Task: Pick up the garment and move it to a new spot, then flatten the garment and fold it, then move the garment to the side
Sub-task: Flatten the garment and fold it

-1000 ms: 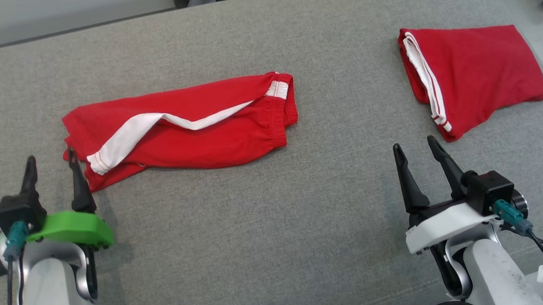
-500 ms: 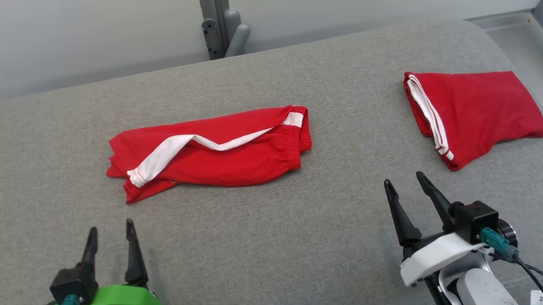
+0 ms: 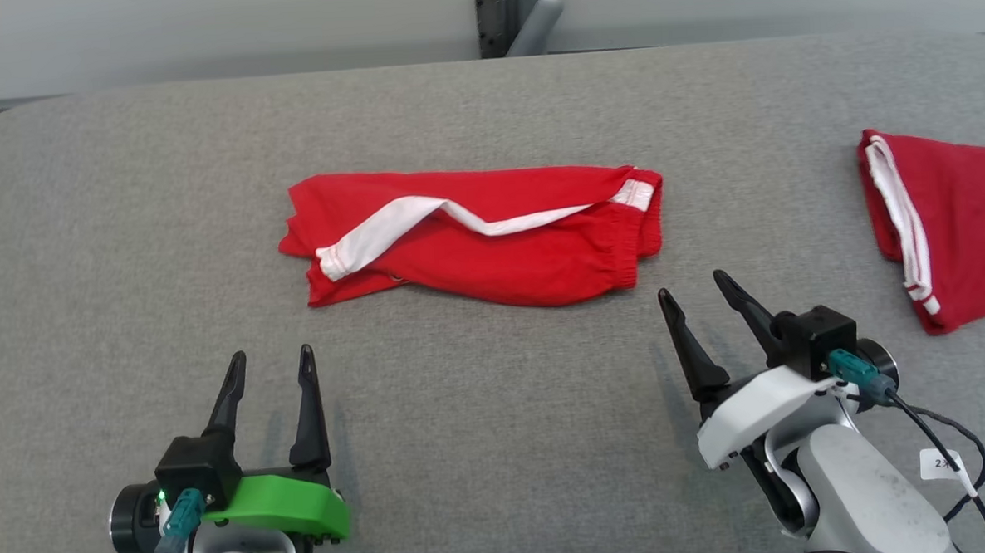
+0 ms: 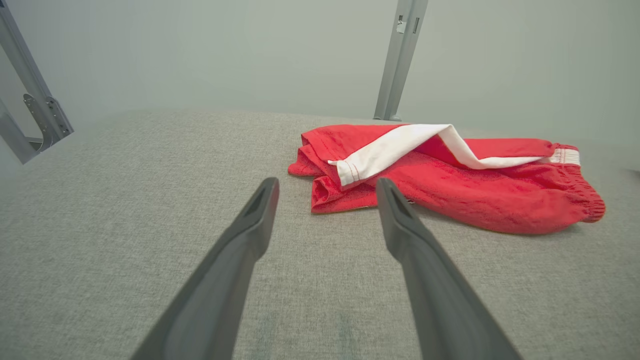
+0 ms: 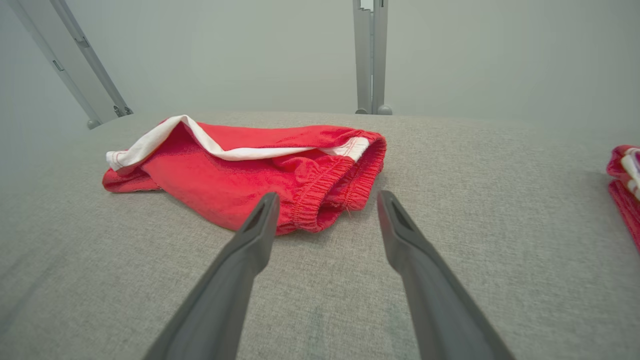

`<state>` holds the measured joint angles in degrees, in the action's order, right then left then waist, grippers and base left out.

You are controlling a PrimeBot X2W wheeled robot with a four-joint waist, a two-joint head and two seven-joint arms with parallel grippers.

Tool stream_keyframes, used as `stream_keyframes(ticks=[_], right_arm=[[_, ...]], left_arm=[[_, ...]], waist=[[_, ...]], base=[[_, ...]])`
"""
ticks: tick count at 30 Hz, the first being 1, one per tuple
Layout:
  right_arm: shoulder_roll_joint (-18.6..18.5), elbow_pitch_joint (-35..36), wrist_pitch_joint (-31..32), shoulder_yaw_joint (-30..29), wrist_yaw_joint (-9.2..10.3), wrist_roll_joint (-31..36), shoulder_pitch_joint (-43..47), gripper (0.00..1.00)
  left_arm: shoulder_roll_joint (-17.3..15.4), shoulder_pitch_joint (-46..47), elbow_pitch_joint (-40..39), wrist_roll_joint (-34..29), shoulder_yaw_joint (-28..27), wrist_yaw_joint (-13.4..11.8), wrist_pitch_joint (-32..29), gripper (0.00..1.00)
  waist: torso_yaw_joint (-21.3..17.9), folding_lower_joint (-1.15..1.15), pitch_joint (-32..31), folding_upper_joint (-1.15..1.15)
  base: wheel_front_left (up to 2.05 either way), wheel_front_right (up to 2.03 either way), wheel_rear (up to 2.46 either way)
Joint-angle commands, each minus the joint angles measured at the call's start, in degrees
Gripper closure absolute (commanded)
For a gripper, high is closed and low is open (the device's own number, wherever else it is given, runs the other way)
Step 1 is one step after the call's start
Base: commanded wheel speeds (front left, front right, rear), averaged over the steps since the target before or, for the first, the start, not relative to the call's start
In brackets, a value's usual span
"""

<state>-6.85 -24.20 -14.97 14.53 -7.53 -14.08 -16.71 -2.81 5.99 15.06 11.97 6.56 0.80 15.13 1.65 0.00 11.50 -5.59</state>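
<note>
One garment (image 3: 492,264) central, folded garment (image 3: 968,222) rightward, post (image 3: 514,14) behind

A grey fabric-covered desk (image 3: 500,459) with a rounded far corner spreads under even, soft light. Behind it stands a pale plain wall (image 3: 199,23), with a grey metal post (image 3: 502,10) upright at the far edge.

Red garment (image 3: 491,243) with white stripe (image 3: 424,221) on grey table (image 3: 483,443).
</note>
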Motion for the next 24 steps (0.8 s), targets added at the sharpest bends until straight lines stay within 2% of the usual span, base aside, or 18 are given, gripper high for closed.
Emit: stream_keyframes(ticks=[1,8,14,15,16,18,24], right_arm=[[-0.6,-0.98,-0.1,0.46,0.1,-0.72,-1.34,0.0],[-1.6,-8.54,-0.1,1.08,0.1,-3.76,-6.22,0.0],[-1.86,-11.06,-0.1,3.23,0.1,-5.71,-8.38,0.0],[-2.01,-10.93,-0.1,3.74,0.1,-5.74,-8.62,0.18],[-2.06,-10.55,-0.1,4.28,0.1,-5.89,-8.9,0.52],[-2.4,-10.17,-0.1,5.48,0.1,-5.79,-9.11,1.0],[-4.18,-6.22,-0.1,7.17,0.1,-7.12,-6.23,1.0]], left_arm=[[-0.18,0.94,-0.33,-0.13,0.32,-0.19,-0.05,0.0],[-0.17,1.87,-1.11,0.76,2.03,-0.75,-0.04,0.0],[-0.17,2.04,-1.67,0.91,2.06,-0.87,-0.05,0.0],[-0.17,2.17,-1.68,0.88,2.09,-0.89,-0.05,0.0],[-0.16,2.33,-1.67,0.86,2.14,-0.94,-0.04,0.0],[-0.17,2.56,-1.59,0.9,2.24,-0.79,-0.05,0.0],[-0.18,2.24,-1.07,0.95,2.68,-0.43,-0.05,0.0]], waist=[[6.01,0.0,5.36,0.01],[10.46,0.0,7.85,0.01],[11.43,0.0,8.95,0.01],[11.37,0.0,9.09,0.01],[11.22,0.0,9.22,0.01],[10.76,0.0,9.37,0.01],[8.54,0.0,8.19,0.01]], base=[[0.0,0.0,0.0],[0.0,0.0,0.0],[0.0,0.0,0.0],[0.0,0.0,0.0],[0.0,0.0,0.0],[0.0,0.0,0.0],[0.0,0.0,0.0]])
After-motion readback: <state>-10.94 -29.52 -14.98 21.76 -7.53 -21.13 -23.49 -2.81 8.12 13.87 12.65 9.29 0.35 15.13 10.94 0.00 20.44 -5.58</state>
